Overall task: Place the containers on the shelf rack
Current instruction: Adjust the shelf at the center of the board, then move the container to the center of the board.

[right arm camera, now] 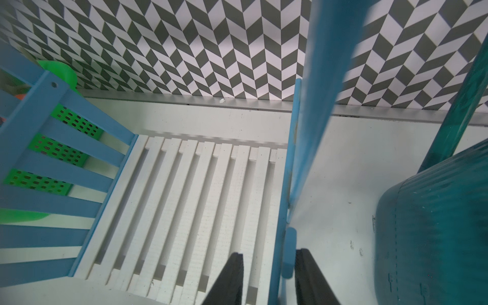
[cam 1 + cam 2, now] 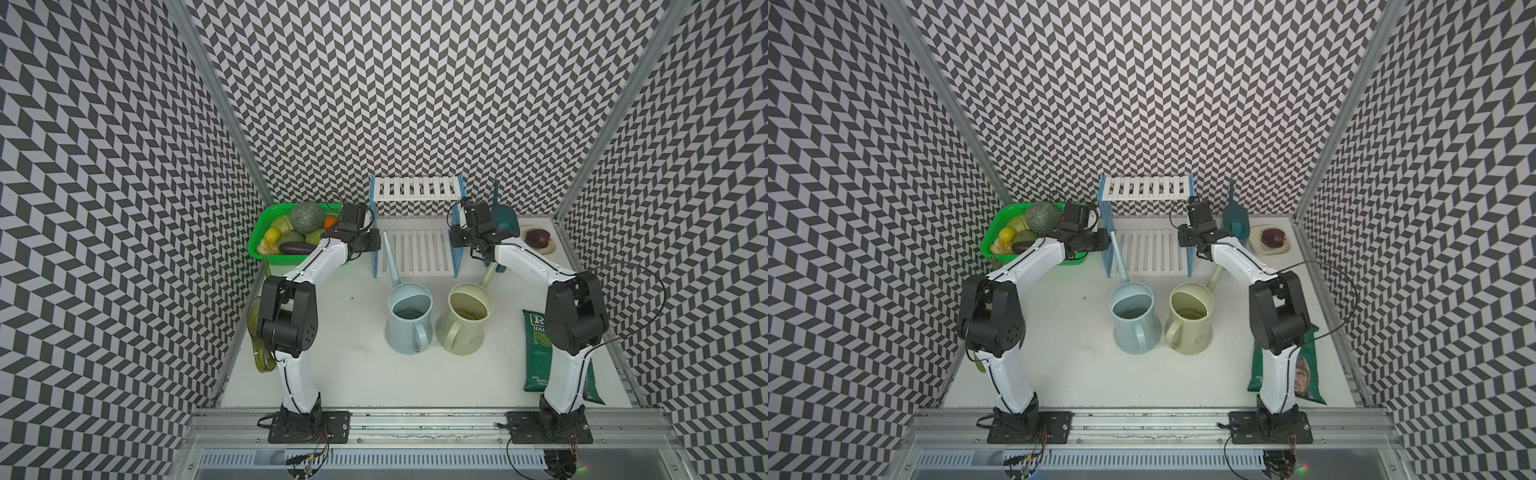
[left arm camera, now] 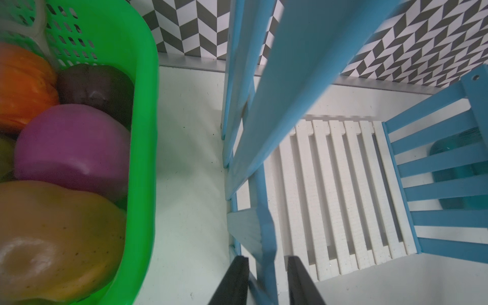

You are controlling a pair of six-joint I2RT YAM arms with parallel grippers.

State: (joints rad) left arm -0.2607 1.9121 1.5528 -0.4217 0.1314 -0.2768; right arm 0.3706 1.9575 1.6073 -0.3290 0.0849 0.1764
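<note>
The shelf rack [image 2: 417, 249] [image 2: 1150, 251] stands at the back centre, both white shelves bare. My left gripper [image 3: 267, 264] [image 2: 374, 241] is open, straddling the rack's left blue side panel with gaps on both sides. My right gripper [image 1: 269, 257] [image 2: 455, 239] is open astride the right side panel; one finger rests against a picket. The light blue container [image 2: 409, 318] and the cream container [image 2: 465, 318] stand upright in front of the rack. A dark teal container [image 2: 505, 222] [image 1: 433, 224] stands just right of the rack. An olive-green container [image 2: 259, 336] lies at the left edge, mostly hidden behind my left arm.
A green mesh basket [image 2: 253, 245] of fruit and vegetables sits close to the rack's left side. At the back right is a small cream dish [image 2: 550, 249] with a dark red fruit. A green snack bag [image 2: 536, 349] lies under my right arm. Patterned walls enclose three sides.
</note>
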